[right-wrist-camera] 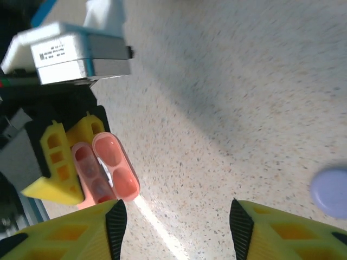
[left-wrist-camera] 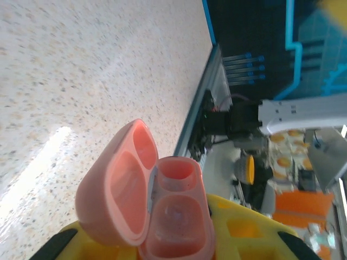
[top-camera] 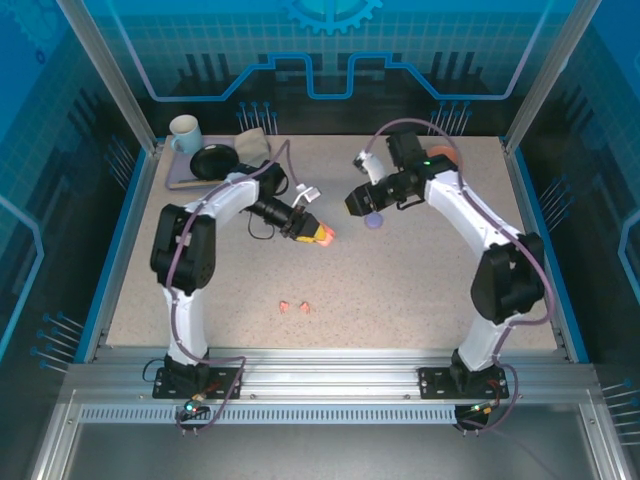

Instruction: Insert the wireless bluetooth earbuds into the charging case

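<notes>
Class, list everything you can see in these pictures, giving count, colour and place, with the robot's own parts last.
table: one, speckled beige, under everything
pink charging case: one, lid open, held by the left gripper
lilac case: one, on the table beside the right gripper
earbuds: two, salmon-pink, loose on the table at near centre
mug: one, pale, far left corner
bowl: one, black, beside the mug
cloth: one, beige, beside the bowl
left gripper: one, yellow fingers, shut on the pink charging case
right gripper: one, yellow fingers, open
</notes>
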Controlling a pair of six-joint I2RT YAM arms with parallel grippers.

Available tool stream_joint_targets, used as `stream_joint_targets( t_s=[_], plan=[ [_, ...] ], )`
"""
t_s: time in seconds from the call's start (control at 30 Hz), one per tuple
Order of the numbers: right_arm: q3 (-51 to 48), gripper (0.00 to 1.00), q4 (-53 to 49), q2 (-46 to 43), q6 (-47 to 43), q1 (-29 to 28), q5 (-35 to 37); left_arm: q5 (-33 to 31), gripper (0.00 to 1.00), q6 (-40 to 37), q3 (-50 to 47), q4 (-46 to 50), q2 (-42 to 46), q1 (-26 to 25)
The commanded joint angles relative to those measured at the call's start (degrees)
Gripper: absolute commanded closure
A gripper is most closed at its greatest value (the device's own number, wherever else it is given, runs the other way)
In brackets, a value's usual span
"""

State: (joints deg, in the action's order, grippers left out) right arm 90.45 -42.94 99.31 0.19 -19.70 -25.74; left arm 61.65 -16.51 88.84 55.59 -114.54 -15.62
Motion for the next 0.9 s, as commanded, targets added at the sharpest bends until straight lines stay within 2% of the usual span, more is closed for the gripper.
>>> stream_joint_targets(
  t_s=[0.0, 0.17, 0.4, 0.57, 0.63, 0.7, 0.87],
  plan=[
    [-3.76, 0.42, 1.22, -5.51, 11.02, -0.54, 2.78, -4.93, 1.00, 9.33, -4.57, -15.90, 9.97, 0.94],
    [-12.94, 0.41, 2.95, -10.27, 18.81, -4.74, 9.43, -14.91, 1.00, 16.53, -12.99, -27.62, 21.07, 1.03],
    [-18.88, 0.40, 3.70, -10.96, 31.92, -17.72, 20.85, -28.05, 1.00, 24.67, -25.22, -42.48, 36.14, 1.02],
    [-16.55, 0.34, 2.11, -7.25, 41.17, -26.80, 29.28, -36.82, 1.00, 26.36, -38.39, -59.40, 47.95, 0.61],
    [-15.05, 0.33, 1.32, -5.24, 44.59, -29.62, 31.90, -42.00, 1.00, 25.59, -46.28, -69.38, 53.77, 0.17],
    [-13.59, 0.32, 0.59, -3.28, 47.30, -31.80, 33.70, -48.07, 1.00, 24.76, -51.95, -75.52, 58.71, -0.11],
    [-9.39, 0.30, -0.47, 1.63, 53.23, -36.59, 36.29, -58.73, 1.00, 23.99, -58.70, -79.40, 63.98, -0.12]
  ],
)
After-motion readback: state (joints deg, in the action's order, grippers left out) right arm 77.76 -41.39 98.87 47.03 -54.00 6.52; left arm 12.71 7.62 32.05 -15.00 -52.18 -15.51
